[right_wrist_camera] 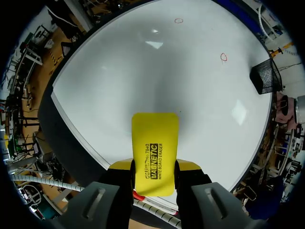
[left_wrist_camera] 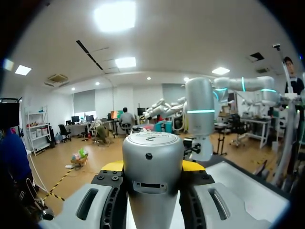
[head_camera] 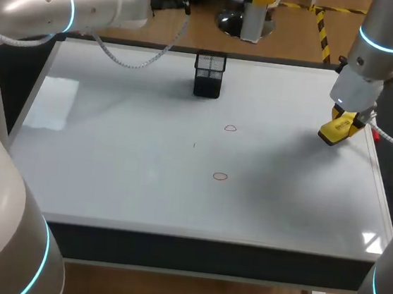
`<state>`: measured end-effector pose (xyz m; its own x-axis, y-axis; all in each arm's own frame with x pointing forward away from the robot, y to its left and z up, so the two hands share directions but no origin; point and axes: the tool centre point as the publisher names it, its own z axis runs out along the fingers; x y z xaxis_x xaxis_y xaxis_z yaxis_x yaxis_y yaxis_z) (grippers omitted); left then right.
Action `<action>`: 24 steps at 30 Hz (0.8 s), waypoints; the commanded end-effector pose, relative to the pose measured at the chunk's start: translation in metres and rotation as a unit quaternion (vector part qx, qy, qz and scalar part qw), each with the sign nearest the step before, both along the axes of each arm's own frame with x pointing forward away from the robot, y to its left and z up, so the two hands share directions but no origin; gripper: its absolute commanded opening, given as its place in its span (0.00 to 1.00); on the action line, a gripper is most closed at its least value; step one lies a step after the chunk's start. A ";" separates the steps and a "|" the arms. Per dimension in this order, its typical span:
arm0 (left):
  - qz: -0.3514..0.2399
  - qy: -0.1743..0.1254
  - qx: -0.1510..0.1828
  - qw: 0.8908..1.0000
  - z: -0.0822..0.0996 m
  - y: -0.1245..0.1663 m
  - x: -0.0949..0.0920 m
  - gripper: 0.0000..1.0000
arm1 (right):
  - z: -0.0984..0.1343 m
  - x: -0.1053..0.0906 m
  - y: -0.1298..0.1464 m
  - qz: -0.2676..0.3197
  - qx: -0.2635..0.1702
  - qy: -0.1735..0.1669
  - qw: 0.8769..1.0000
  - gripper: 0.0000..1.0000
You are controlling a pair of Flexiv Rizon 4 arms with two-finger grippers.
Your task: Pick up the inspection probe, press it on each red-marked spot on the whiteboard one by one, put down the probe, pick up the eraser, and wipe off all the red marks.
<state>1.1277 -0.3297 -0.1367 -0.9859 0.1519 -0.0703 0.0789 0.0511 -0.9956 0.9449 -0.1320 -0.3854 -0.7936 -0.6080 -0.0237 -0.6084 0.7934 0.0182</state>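
Right tool (right_wrist_camera: 153,168) is clamped on the flat yellow rectangular eraser (right_wrist_camera: 155,138), out by the right edge of the white whiteboard (head_camera: 109,165) on the desk (head_camera: 205,256). There are 2 small red circle marks mid-board, the far mark (head_camera: 230,128) and the near mark (head_camera: 220,177), both well apart from the eraser. A black mesh holder (head_camera: 209,74) stands at the board's far edge. Left tool (left_wrist_camera: 152,167): can't tell its state.

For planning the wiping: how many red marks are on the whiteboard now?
2. One red mark lies mid-board, closer to the black mesh cup; the other red mark is nearer the front edge. None appears hidden.
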 end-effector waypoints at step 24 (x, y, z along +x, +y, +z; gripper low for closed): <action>-0.002 0.001 0.001 1.000 0.001 0.000 0.001 0.00 | 0.006 0.006 0.127 0.179 -0.009 -0.005 0.984 0.00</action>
<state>1.1278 -0.3299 -0.1368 -0.9859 0.1520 -0.0703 0.0788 0.0509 -0.9956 0.9484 -0.0173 -0.3790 -0.5418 -0.8395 -0.0409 -0.8403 0.5421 0.0045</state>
